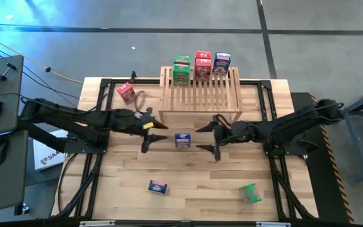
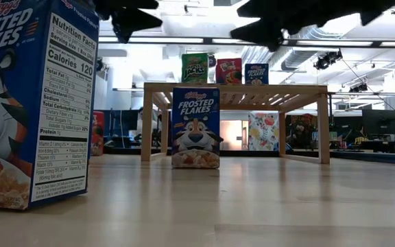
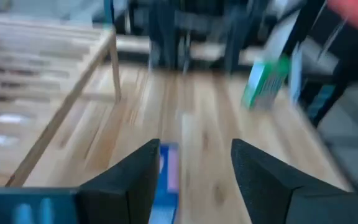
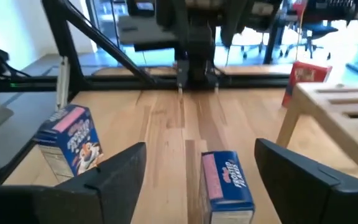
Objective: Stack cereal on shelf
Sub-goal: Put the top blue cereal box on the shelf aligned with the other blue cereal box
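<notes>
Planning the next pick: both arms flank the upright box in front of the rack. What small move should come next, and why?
Probably lower the open right claw around the Frosted Flakes box: it stands upright between both claws, ahead of the shelf, and the right wrist view centres it between the fingers.

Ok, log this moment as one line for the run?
left gripper open, left of blue box | right gripper open, right of it | box upright on table, unheld | shelf holds boxes at back

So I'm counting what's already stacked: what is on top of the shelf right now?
Five cereal boxes stand along the shelf's back edge: two green Apple Jacks boxes, two red boxes and a blue Frosted Flakes box. The front slats are bare. No more sit behind them.
</notes>
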Action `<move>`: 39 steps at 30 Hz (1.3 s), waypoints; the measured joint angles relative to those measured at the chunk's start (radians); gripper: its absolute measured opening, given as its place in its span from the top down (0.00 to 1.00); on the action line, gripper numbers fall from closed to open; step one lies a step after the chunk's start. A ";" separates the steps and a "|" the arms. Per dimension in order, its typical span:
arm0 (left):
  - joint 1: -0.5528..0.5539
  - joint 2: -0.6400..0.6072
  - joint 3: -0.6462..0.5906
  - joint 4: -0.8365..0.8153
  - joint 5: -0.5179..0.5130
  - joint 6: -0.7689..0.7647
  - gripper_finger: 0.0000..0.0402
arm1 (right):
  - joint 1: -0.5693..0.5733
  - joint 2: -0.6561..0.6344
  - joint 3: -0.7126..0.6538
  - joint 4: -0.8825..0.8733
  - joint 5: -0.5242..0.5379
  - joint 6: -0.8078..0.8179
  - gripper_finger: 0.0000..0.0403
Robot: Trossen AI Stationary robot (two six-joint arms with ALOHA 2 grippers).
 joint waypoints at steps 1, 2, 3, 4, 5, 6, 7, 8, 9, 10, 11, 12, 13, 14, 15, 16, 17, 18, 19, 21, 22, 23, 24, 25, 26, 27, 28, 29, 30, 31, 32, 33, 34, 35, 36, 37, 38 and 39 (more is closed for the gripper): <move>0.003 -0.028 -0.038 0.049 0.001 -0.012 0.55 | -0.004 0.026 0.025 -0.014 0.000 0.006 0.27; 0.009 -0.057 -0.078 0.078 0.002 -0.027 0.56 | -0.009 0.052 0.051 -0.031 0.000 0.012 0.27; 0.013 -0.080 -0.108 0.111 0.004 -0.035 0.57 | -0.015 0.075 0.080 -0.062 0.000 0.022 0.27; 0.016 -0.097 -0.132 0.146 0.003 -0.041 0.58 | -0.020 0.095 0.109 -0.104 0.000 0.027 0.27; 0.022 -0.119 -0.157 0.169 0.002 -0.043 0.58 | -0.028 0.122 0.148 -0.154 0.000 0.031 0.27; 0.029 -0.141 -0.181 0.182 0.001 -0.044 0.59 | -0.036 0.148 0.187 -0.201 -0.004 0.035 0.27; 0.034 -0.158 -0.200 0.195 0.000 -0.048 0.59 | -0.042 0.168 0.223 -0.262 -0.009 0.043 0.27; 0.039 -0.169 -0.218 0.220 0.000 -0.052 0.60 | -0.051 0.192 0.263 -0.329 -0.014 0.052 0.27; 0.044 -0.180 -0.236 0.240 0.000 -0.052 0.60 | -0.058 0.220 0.307 -0.372 -0.020 0.059 0.27; 0.050 -0.197 -0.257 0.246 0.000 -0.053 0.60 | -0.063 0.247 0.349 -0.424 -0.023 0.065 0.27; 0.054 -0.207 -0.272 0.257 0.000 -0.053 0.60 | -0.068 0.270 0.388 -0.488 -0.023 0.068 0.27; 0.059 -0.212 -0.282 0.276 0.003 -0.052 0.61 | -0.071 0.299 0.429 -0.535 -0.023 0.068 0.27; 0.065 -0.225 -0.297 0.280 0.004 -0.051 0.61 | -0.074 0.330 0.470 -0.567 -0.024 0.064 0.27; 0.072 -0.235 -0.314 0.284 0.005 -0.048 0.61 | -0.076 0.354 0.506 -0.607 -0.027 0.057 0.27; 0.077 -0.238 -0.325 0.302 0.008 -0.043 0.61 | -0.079 0.376 0.539 -0.648 -0.033 0.048 0.27; 0.082 -0.243 -0.338 0.314 0.012 -0.042 0.61 | -0.081 0.401 0.575 -0.682 -0.041 0.040 0.27; 0.091 -0.253 -0.353 0.314 0.013 -0.038 0.61 | -0.085 0.425 0.606 -0.707 -0.048 0.035 0.27; 0.099 -0.259 -0.360 0.323 0.018 -0.035 0.61 | -0.088 0.444 0.631 -0.735 -0.051 0.035 0.27; 0.106 -0.263 -0.371 0.339 0.020 -0.035 0.61 | -0.092 0.463 0.656 -0.775 -0.054 0.035 0.27; 0.122 -0.275 -0.396 0.356 0.024 -0.035 0.61 | -0.100 0.497 0.702 -0.815 -0.054 0.034 0.27; 0.129 -0.280 -0.409 0.360 0.025 -0.035 0.61 | -0.103 0.510 0.718 -0.842 -0.054 0.031 0.27; 0.135 -0.281 -0.415 0.367 0.025 -0.035 0.61 | -0.107 0.524 0.735 -0.873 -0.054 0.027 0.27; 0.142 -0.285 -0.422 0.369 0.025 -0.035 0.61 | -0.109 0.534 0.749 -0.886 -0.054 0.026 0.27; 0.149 -0.291 -0.430 0.370 0.025 -0.036 0.61 | -0.112 0.546 0.758 -0.901 -0.054 0.026 0.27; 0.154 -0.292 -0.434 0.371 0.025 -0.042 0.61 | -0.114 0.554 0.764 -0.915 -0.055 0.026 0.27; 0.158 -0.289 -0.438 0.379 0.025 -0.043 0.61 | -0.116 0.559 0.765 -0.920 -0.056 0.026 0.27; 0.164 -0.291 -0.448 0.381 0.025 -0.043 0.61 | -0.118 0.565 0.767 -0.926 -0.057 0.027 0.28; 0.168 -0.291 -0.452 0.379 0.026 -0.044 0.61 | -0.120 0.570 0.767 -0.928 -0.062 0.027 0.28; 0.170 -0.289 -0.456 0.385 0.026 -0.044 0.61 | -0.123 0.573 0.767 -0.938 -0.070 0.032 0.29; 0.176 -0.291 -0.461 0.387 0.026 -0.044 0.61 | -0.125 0.577 0.767 -0.950 -0.072 0.039 0.29; 0.180 -0.290 -0.463 0.387 0.026 -0.044 0.61 | -0.127 0.583 0.768 -0.949 -0.072 0.047 0.30; 0.183 -0.290 -0.465 0.387 0.026 -0.045 0.61 | -0.129 0.587 0.768 -0.952 -0.074 0.051 0.31; 0.188 -0.290 -0.466 0.383 0.026 -0.047 0.61 | -0.130 0.589 0.768 -0.965 -0.076 0.054 0.33; 0.191 -0.290 -0.466 0.385 0.026 -0.047 0.61 | -0.130 0.592 0.768 -0.965 -0.079 0.058 0.34; 0.195 -0.290 -0.466 0.387 0.026 -0.047 0.61 | -0.131 0.595 0.768 -0.957 -0.088 0.065 0.36; 0.197 -0.290 -0.466 0.387 0.026 -0.047 0.61 | -0.132 0.599 0.768 -0.958 -0.097 0.071 0.38; 0.201 -0.290 -0.466 0.386 0.026 -0.045 0.61 | -0.131 0.604 0.768 -0.963 -0.104 0.078 0.41; 0.202 -0.290 -0.466 0.384 0.026 -0.043 0.61 | -0.131 0.608 0.768 -0.963 -0.116 0.084 0.43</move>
